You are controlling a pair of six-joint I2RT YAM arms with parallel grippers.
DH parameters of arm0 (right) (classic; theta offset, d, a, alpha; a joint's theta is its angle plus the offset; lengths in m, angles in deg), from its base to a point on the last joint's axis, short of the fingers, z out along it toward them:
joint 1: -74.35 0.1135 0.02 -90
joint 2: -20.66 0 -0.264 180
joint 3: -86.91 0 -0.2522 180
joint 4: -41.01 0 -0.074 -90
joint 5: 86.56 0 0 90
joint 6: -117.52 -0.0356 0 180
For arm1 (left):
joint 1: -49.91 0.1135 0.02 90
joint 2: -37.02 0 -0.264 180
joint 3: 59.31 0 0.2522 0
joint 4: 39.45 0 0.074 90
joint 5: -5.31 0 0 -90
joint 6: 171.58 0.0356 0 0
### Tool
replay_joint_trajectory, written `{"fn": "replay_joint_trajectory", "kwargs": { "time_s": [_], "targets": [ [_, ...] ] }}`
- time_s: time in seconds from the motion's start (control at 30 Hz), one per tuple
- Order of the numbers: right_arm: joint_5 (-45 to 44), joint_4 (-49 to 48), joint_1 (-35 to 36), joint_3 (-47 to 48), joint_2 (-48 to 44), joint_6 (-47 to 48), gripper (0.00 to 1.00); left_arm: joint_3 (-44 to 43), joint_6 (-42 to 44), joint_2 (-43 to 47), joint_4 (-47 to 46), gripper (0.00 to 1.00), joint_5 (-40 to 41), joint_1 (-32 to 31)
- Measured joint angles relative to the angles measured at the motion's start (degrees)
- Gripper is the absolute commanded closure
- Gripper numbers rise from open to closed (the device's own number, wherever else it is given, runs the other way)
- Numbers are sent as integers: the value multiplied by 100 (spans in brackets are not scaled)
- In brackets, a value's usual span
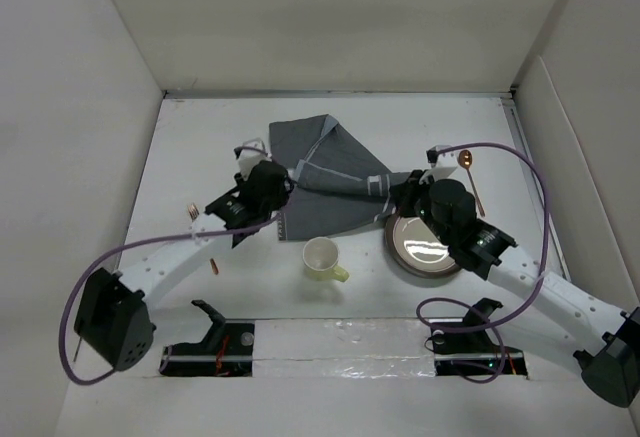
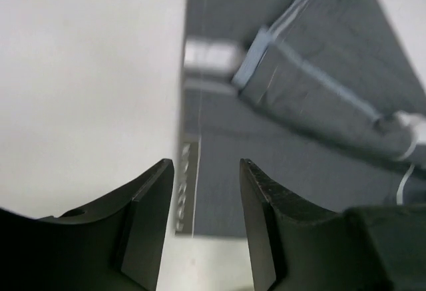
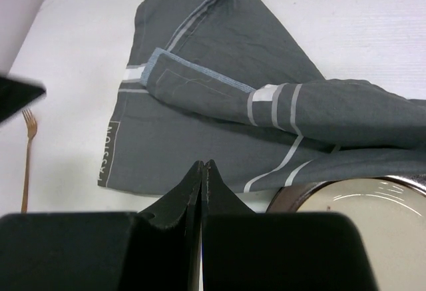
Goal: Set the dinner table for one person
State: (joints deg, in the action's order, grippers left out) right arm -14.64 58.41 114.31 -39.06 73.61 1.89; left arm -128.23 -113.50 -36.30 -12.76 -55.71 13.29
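We hold L fingers (image 2: 148,224) half open, empty, over the folded placemat's (image 3: 200,144) edge toward the desk's (image 1: 220,127) left; R fingers (image 3: 191,194) shut, empty, near its front edge.

left arm (image 1: 175,255), right arm (image 1: 545,285): white links, black joint housings | cables (image 1: 541,189): purple, looped | left end effector (image 2: 206,171), right end effector (image 3: 202,169): matte black curved fingers
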Motion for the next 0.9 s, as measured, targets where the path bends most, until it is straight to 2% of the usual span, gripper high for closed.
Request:
{"fn": "replay_joint_trajectory", "kwargs": {
  "time_s": [0.17,0.3,0.4,0.57,0.9],
  "targets": [
    [-20,-63,48,-129,-9,2,100,1646,-1390,1091,509,49,-553,-48],
    [-35,-63,55,-162,-11,0,100,2273,-2135,1467,848,46,-820,-275],
    [-31,-66,57,-164,-9,-9,100,2389,-2481,1386,835,46,-870,-380],
    [15,-66,57,-166,2,-13,100,2389,-2835,695,520,45,-835,-382],
    [70,-66,61,-173,-11,-22,100,1818,-2852,-629,-63,52,-352,-431]
  ]
}}
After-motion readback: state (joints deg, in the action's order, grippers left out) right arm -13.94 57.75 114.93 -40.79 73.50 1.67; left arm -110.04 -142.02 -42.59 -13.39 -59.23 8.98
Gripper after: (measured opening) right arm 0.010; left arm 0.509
